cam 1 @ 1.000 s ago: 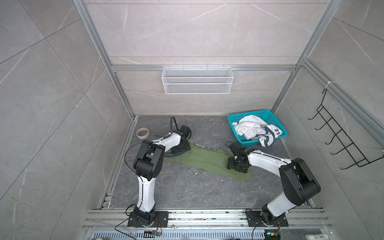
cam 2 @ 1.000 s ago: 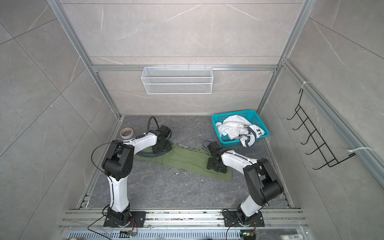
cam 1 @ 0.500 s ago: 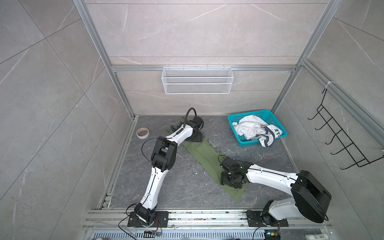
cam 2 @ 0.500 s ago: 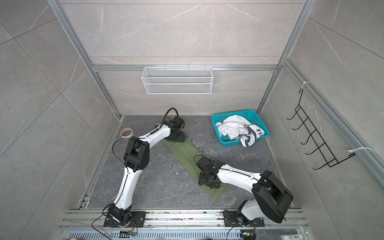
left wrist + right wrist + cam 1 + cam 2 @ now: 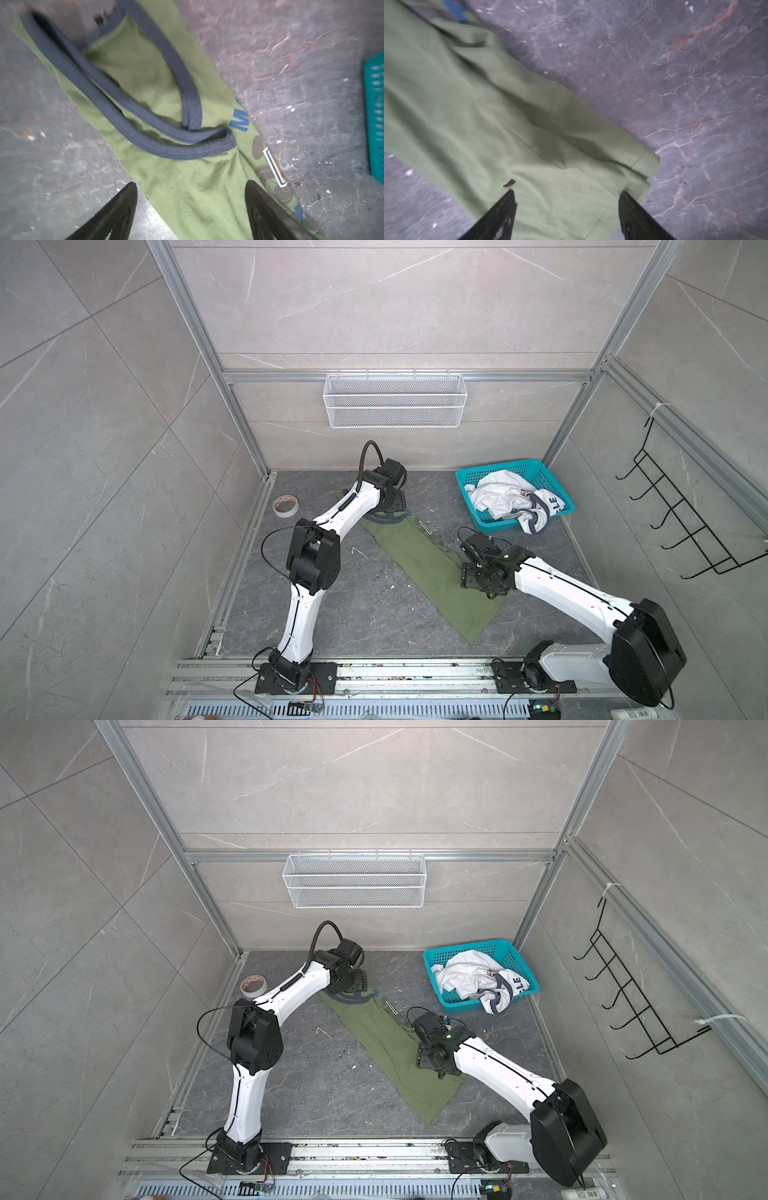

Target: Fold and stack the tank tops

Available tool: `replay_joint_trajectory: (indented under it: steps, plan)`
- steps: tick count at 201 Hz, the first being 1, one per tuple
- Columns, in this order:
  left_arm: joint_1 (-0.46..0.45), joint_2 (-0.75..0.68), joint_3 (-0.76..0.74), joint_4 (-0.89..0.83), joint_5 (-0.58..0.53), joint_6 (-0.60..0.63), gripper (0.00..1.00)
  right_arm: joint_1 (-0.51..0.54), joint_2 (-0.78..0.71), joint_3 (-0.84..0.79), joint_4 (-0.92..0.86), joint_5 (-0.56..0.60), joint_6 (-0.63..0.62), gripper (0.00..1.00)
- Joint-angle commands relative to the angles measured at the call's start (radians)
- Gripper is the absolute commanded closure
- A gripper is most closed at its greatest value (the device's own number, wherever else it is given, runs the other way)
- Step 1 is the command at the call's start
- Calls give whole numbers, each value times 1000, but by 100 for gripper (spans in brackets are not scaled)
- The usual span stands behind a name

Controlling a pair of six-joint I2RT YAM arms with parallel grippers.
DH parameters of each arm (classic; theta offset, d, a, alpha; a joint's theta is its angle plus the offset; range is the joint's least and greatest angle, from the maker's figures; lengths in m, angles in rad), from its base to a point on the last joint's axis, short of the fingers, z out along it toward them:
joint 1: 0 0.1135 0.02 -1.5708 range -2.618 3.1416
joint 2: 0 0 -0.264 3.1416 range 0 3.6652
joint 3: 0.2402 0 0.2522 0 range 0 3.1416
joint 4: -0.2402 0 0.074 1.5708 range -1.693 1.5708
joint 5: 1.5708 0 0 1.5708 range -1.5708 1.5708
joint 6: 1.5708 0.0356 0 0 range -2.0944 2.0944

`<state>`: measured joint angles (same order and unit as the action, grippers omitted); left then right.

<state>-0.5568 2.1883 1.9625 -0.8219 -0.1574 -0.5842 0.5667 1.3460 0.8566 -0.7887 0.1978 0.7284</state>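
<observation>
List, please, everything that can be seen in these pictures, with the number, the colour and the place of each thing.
olive green tank top: one, olive with dark grey trim, lying as a long diagonal strip on the table
white tank top: one, white with dark trim, crumpled in the basket, one part hanging over its front edge
basket: one, teal plastic, far right corner of the table
tape roll: one, whitish, far left of the table
wire shelf: one, white mesh, on the back wall
hook rack: one, black wire, on the right wall
table: one, dark grey stone pattern
left gripper: one, black, open over the strap end of the olive top
right gripper: one, black, open over its hem half
</observation>
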Motion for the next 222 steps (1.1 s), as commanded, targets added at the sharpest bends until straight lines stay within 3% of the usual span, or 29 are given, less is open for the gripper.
replay_joint_trajectory:
  steps: [1,58,117,163,195,222]
  plan:
    - [-24,42,-24,16,41,-88,19,-19,62,-17,10,-21,-48,21]
    - [-28,195,59,-4,17,-50,25,27,154,-78,74,-84,-42,23]
    - [-4,278,117,31,8,107,24,305,240,-95,158,-190,118,24]
    - [12,322,199,59,62,221,23,520,325,47,180,-200,215,23]
    - [12,363,302,28,94,250,23,579,351,125,184,-197,235,23]
    - [11,358,363,1,129,258,21,586,287,136,136,-156,223,23]
